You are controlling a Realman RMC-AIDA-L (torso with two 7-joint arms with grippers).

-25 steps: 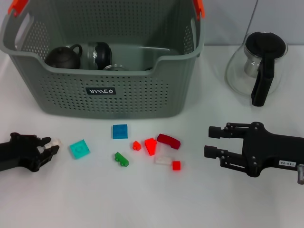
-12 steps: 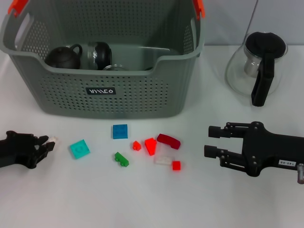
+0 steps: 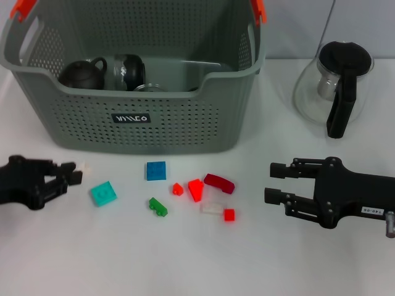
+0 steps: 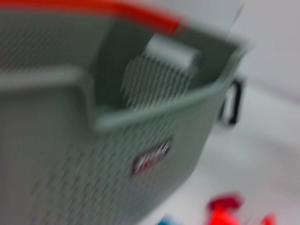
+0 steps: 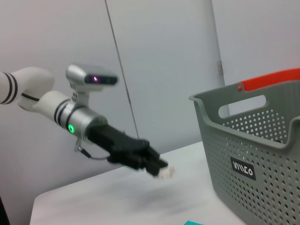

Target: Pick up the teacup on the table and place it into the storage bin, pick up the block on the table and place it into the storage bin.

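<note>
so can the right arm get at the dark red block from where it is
Probably yes: the right gripper is open, facing the dark red block, with only bare table between them. The small red block lies close by.

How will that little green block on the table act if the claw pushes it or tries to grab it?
The green block looks like small hard plastic, so it is probably stiff and light. On the smooth table it would likely slide or spin when nudged. Its stepped, uneven shape may let it twist out of a pinch, and the red block nearby could get bumped.
</note>
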